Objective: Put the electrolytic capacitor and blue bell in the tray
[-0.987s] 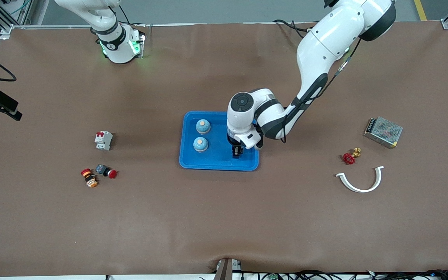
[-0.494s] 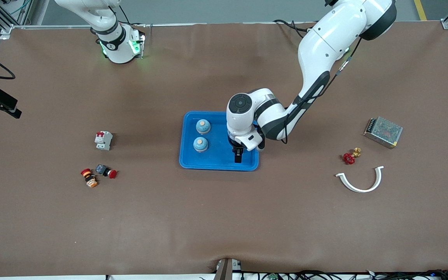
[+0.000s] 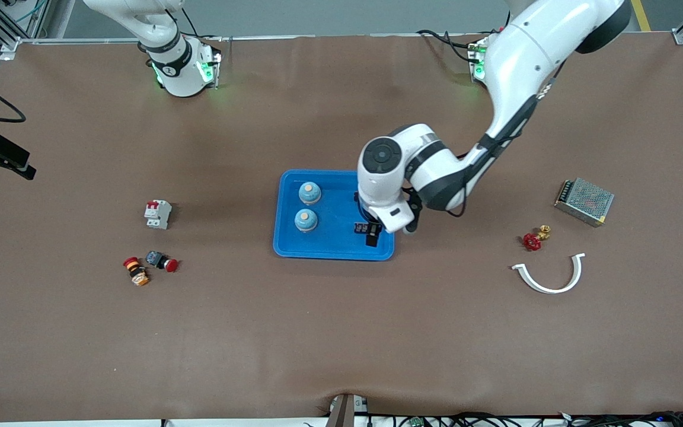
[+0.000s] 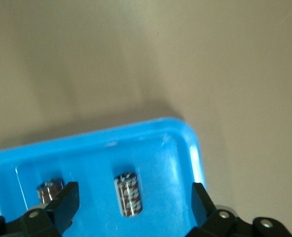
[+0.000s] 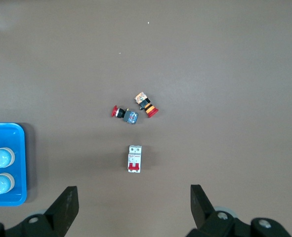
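The left gripper [image 3: 371, 232] hangs with jaws wide and empty over the blue tray [image 3: 332, 248], at its edge toward the left arm's end. Two capacitors [image 4: 129, 194] lie inside there, two blue bells [image 3: 309, 192] by the other edge. The right gripper [image 5: 131, 210] waits, jaws wide, above the table

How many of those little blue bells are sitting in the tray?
2. Both stand in the tray, at the end toward the right arm: one blue bell farther from the front camera, the other bell nearer to it, just beside. The left arm hides part of the tray.
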`<state>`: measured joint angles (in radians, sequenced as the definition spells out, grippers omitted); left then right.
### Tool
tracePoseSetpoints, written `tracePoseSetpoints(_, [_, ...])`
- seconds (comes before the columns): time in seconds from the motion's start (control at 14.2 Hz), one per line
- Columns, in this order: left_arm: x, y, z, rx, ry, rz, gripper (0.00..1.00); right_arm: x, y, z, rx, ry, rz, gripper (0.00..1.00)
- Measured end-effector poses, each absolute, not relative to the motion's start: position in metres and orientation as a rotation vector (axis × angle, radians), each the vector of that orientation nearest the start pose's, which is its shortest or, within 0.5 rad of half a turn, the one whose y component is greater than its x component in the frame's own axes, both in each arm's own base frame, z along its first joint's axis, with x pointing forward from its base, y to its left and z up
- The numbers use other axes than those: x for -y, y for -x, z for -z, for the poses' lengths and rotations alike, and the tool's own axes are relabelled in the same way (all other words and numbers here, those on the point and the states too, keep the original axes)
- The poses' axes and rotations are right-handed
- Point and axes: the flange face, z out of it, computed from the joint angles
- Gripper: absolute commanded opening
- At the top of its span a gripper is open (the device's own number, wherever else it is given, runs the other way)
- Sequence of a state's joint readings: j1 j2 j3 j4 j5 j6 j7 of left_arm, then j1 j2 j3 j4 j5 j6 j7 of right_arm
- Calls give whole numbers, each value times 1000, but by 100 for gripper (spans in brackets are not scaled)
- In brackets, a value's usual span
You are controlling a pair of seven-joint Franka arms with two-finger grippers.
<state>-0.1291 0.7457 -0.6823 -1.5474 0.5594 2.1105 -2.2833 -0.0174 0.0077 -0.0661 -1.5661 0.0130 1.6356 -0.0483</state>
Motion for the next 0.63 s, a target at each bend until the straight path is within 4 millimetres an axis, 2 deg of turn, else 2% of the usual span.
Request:
tracePoseSetpoints(0.35, [363, -593, -303, 1804, 2556, 14, 100, 46, -562, -623, -58, 3131, 62, 100])
tracePoseSetpoints(0.63, [289, -626, -322, 1657, 2612, 17, 100, 47, -562, -622, -59, 3131, 61, 100])
